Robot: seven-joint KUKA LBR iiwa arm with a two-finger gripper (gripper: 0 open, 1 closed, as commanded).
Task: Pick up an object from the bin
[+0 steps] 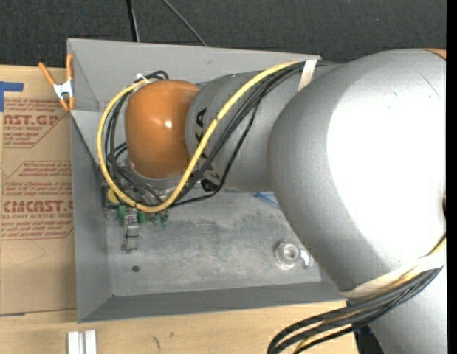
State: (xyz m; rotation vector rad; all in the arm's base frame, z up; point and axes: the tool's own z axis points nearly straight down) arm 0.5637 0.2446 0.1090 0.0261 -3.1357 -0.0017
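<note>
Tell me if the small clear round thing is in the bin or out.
In: the clear round thing lies on the bin floor, inside its front wall.

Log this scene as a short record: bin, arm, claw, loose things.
bin: grey metal bin, seen from above
arm: enters from the right and covers much of the bin; orange cover on the wrist, looped by yellow and black cables
claw: claw low over the floor beside the left wall
claw load: cannot tell
loose things: clear round piece at front right, well apart from the claw; dark speck just in front of the claw; blue edge beside the arm
</note>
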